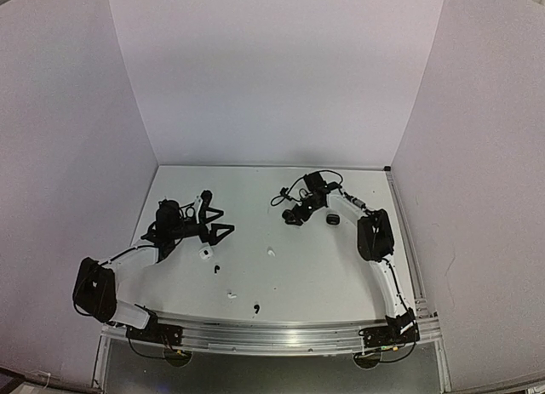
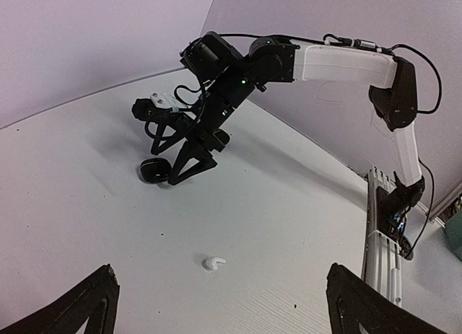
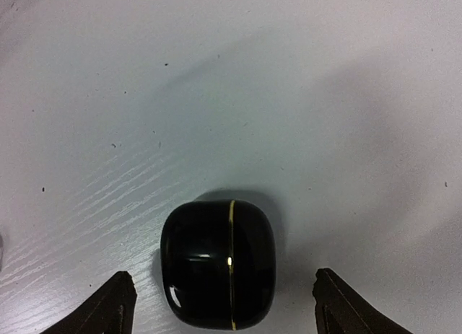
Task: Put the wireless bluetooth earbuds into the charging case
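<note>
White tabletop (image 1: pixel 324 275), pale lilac walls (image 1: pixel 272 71) on three sides.

Top view: the left gripper (image 1: pixel 225 222) sits low over the left half of the table, fingers spread, nothing in them. The right gripper (image 1: pixel 295 215) is a dark clump from here; I can't separate its fingers or see what's under it. Just right of it is a black rounded item (image 1: pixel 333 219) with a pale patch, and I can't tell what it is. Loose on the table between the arms:
- black earbud (image 1: pixel 216 267)
- second black earbud (image 1: pixel 256 308), near the front rail (image 1: pixel 281 333)
- white earbud (image 1: pixel 272 252)
- second white earbud (image 1: pixel 230 294)

All are too small for me to read their shape. A white lump (image 1: pixel 204 254) beside the first black bud looks bigger; case or bud, I can't say.

Left wrist view: the left fingertips show only as black wedges cut off at both bottom corners, wide apart, empty. The white earbud (image 2: pixel 213 262) lies on the table ahead of them, untouched. Farther off, the right gripper points down, fingers parted, with a black charging case (image 2: pixel 154 170) on the table at its tips. The black rounded item is mostly hidden behind those fingers.

Right wrist view: two fingertips cut off at the bottom edge, wide apart. The black charging case is shut, with a gold seam down the middle. It lies on the table between the tips with a gap on each side, nearer the left-hand tip in frame. It is not gripped.
</note>
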Robot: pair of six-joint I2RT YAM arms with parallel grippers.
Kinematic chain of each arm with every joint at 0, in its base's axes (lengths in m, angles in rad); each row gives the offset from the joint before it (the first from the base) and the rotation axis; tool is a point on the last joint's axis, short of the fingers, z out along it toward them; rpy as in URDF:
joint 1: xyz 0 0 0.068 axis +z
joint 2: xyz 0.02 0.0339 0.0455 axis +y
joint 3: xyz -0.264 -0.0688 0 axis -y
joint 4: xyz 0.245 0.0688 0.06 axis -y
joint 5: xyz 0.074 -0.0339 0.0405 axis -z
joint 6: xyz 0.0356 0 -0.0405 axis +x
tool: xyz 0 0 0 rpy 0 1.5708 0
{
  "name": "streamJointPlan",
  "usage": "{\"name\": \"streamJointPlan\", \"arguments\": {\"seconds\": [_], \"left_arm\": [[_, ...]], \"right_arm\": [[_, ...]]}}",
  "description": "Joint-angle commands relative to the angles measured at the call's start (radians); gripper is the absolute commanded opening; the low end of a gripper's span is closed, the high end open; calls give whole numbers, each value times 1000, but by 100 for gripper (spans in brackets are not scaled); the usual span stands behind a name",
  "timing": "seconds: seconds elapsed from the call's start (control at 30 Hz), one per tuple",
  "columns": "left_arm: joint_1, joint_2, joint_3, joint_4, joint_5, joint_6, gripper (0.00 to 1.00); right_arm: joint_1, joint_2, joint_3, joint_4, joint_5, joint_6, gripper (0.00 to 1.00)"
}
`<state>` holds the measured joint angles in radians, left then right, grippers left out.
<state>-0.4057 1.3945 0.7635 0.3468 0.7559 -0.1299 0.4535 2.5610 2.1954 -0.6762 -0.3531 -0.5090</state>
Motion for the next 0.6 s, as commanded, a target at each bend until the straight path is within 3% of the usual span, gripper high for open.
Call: {"name": "streamJointPlan", "arguments": {"seconds": [0.0, 0.07, 0.17, 0.37, 0.57], "left_arm": [[9, -16, -3, 21, -3, 8, 99], [11, -19, -3, 22, -4, 9, 99], [13, -23, -7, 21, -6, 7, 99], [16, -25, -4, 24, -6, 3, 99], [31, -30, -5, 45, -18, -46, 99]], "right_arm": [[22, 57, 29, 5, 35, -49, 77], [22, 63, 38, 6, 40, -48, 72], [23, 71, 51, 6, 50, -30, 53], [28, 50, 43, 5, 57, -37, 34], [71, -79, 35, 10, 93, -92, 24]]}}
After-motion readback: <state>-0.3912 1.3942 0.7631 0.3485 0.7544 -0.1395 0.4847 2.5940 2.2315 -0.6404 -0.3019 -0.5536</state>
